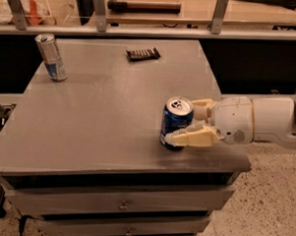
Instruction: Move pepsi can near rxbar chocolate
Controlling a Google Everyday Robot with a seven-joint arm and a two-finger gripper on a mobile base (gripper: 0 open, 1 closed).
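The pepsi can (175,116), dark blue with a silver top, stands upright near the table's front right edge. My gripper (182,121) reaches in from the right, open, with the can between its pale fingers: one finger (194,137) lies across the can's lower front and the other (203,104) is behind its right side. I cannot tell whether either finger touches the can. The rxbar chocolate (142,54), a small flat dark bar, lies near the table's far edge, well away from the can.
A slimmer silver-and-blue can (51,57) stands at the far left of the grey table (99,113). A shelf rail with metal posts (142,28) runs behind the table. Drawers (119,202) sit under the tabletop. The white arm (266,120) extends off to the right.
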